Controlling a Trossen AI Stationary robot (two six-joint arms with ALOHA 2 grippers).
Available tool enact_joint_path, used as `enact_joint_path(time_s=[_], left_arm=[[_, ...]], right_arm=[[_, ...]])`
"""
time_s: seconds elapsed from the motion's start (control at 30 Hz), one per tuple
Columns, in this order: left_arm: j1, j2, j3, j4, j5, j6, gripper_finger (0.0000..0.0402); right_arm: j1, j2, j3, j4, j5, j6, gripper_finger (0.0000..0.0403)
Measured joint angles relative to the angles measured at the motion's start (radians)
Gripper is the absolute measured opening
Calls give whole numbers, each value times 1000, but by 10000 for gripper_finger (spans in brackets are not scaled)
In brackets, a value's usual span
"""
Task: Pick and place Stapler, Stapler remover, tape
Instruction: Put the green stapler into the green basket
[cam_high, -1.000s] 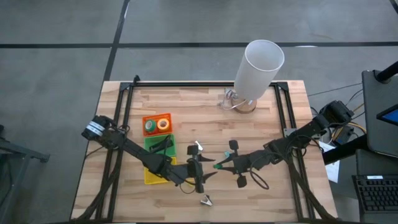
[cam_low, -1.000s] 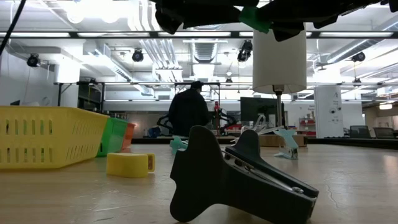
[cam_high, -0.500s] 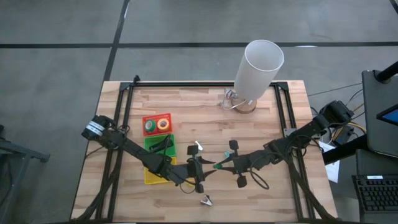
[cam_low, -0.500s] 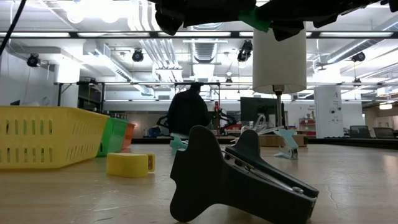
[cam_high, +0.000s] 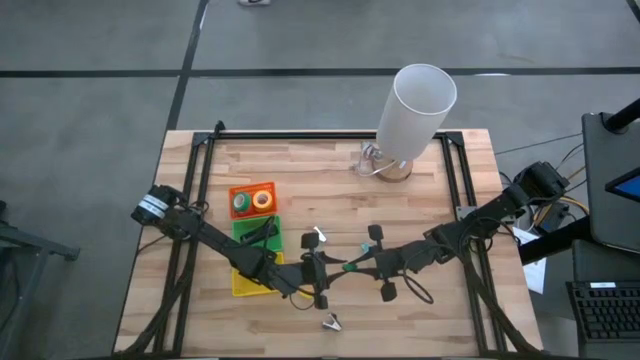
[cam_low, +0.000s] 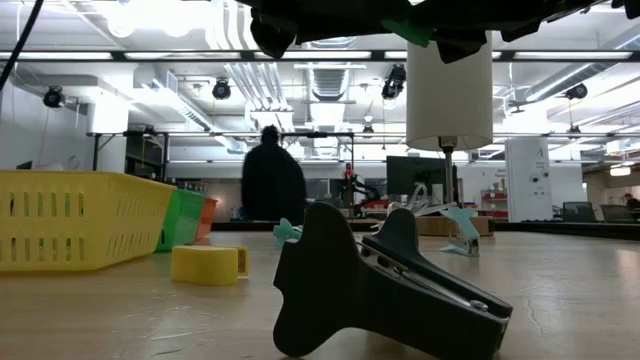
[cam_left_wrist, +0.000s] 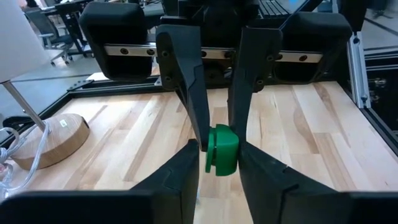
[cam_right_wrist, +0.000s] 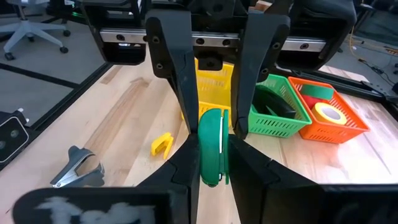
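Note:
A small green stapler hangs above the table's middle, between my two grippers, which meet tip to tip. My left gripper comes from the table's left and is shut on it. My right gripper comes from the right and is also shut on it. The black stapler lies in the green tray. Tape rolls sit in the orange tray. A small yellow stapler and a black staple remover rest on the table. My left gripper pinches the green stapler between its two fingers, one on each side. The fingers lie about level and come from the table's left. The stapler is clear of the table. My right gripper pinches the green stapler's two sides between its two fingers, level, from the table's right. The green stapler is held between them, lifted clear of the table.
A yellow tray stands near the left arm. A lamp with a white shade and a wooden base is at the far side. A teal staple remover, a silvery one and another lie on the wood.
My left gripper's fingers have drawn in onto the green stapler, which my right gripper keeps holding in place. A person in the room behind the table has walked toward the left.

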Motion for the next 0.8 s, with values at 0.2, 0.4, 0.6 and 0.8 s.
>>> enact_joint_path(time_s=[0.2,0.4,0.6,0.8], left_arm=[[1,0,0,-1,8,2,84],[1,0,0,-1,7,21,70],[3,-5,0,-29,1,24,75],[3,-31,-1,-105,-4,8,74]], right_arm=[[0,0,0,0,-2,-5,64],[0,0,0,0,-4,-9,85],[0,-3,0,-28,-5,-5,130],[1,-15,0,-98,-3,23,175]])
